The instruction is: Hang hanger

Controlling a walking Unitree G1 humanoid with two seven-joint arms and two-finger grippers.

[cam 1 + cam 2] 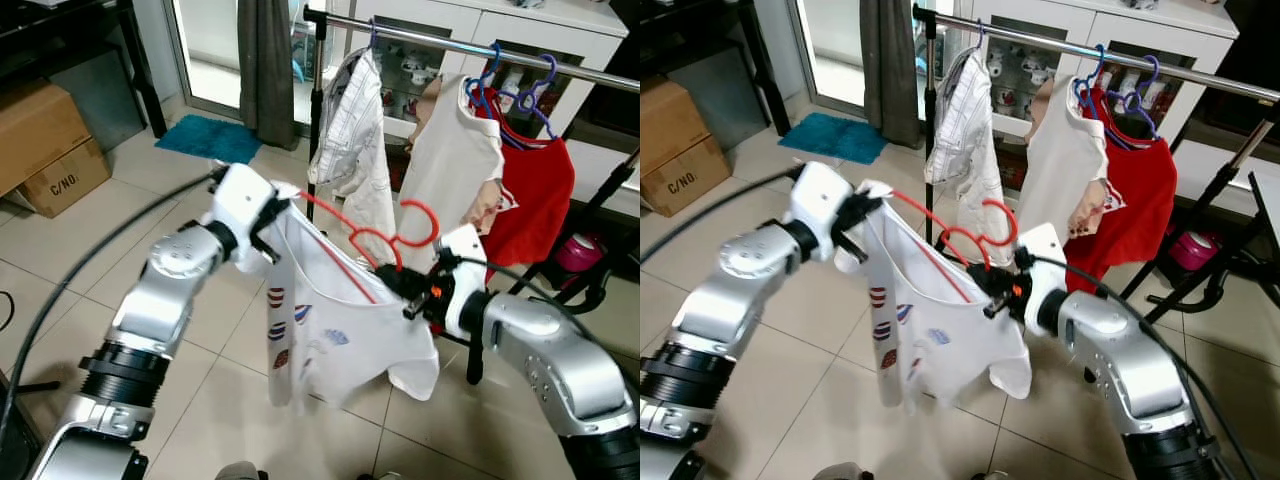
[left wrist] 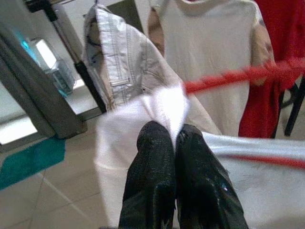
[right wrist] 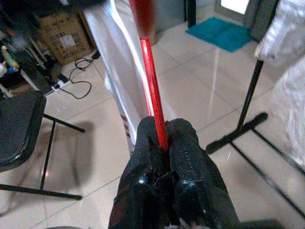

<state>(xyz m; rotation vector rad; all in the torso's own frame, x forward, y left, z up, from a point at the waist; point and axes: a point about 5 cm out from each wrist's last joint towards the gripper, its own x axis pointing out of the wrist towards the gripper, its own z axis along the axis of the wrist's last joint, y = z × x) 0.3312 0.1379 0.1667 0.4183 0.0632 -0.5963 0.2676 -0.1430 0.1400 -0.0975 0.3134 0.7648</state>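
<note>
Your left gripper point(image 1: 272, 232) pinches the white shirt point(image 1: 335, 330) at its shoulder; your right gripper point(image 1: 392, 280) clamps the red hanger point(image 1: 375, 240), held below the rail point(image 1: 470, 45). Lift unevenly and I think the shirt slides off, or the hook snags the hung clothes point(image 1: 455, 170).

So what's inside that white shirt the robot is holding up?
A red hanger runs through the white shirt. Its hook, one arm and part of its lower bar show; the rest is covered by cloth. The left gripper pinches the shirt, the right gripper the hanger.
</note>
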